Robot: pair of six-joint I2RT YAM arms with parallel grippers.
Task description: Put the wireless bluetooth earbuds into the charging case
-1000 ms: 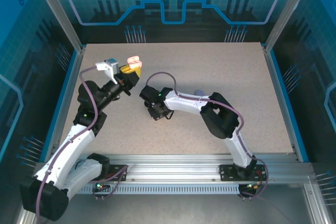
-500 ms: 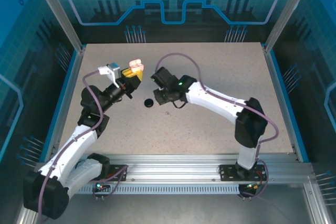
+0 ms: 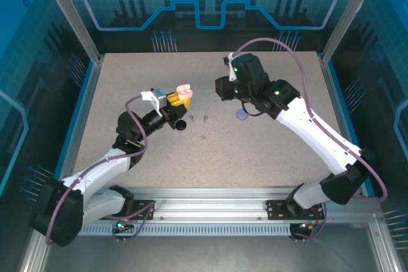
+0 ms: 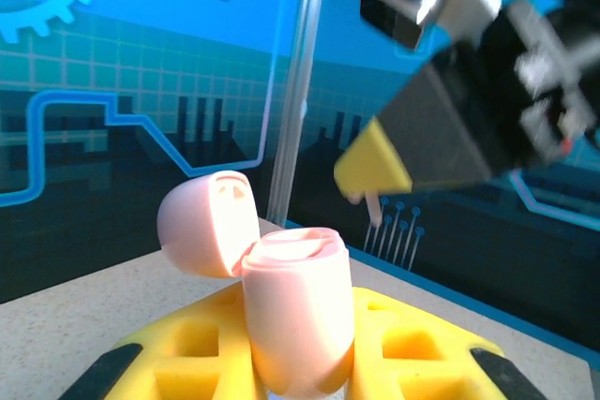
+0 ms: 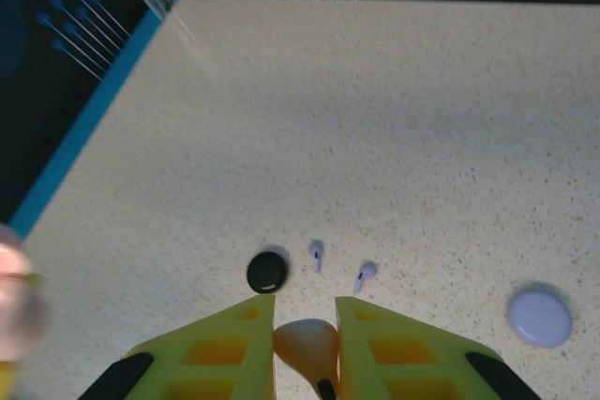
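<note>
The right claw (image 5: 305, 306), nearly closed, pinches a pale pink earbud (image 5: 306, 342) in the air above the worktop's (image 5: 394, 119) middle. The left claw (image 3: 175, 99) is clamped on the open pink charging case (image 4: 298, 311). Two lavender earbuds (image 5: 317, 252) lie mid-worktop. The bud looks featherlight, hard and slick, likely to twist: grip the bulb, leaving the stem free.

Top external: high behind the arm bases (image 3: 290, 209), steep look down, whole table (image 3: 268, 157) framed, black case (image 3: 181, 125) left of centre. Right wrist: well above black case, looking down at it, shared with top. Left wrist: close on open pink case (image 4: 295, 316), near level toward back wall (image 4: 141, 128).
</note>
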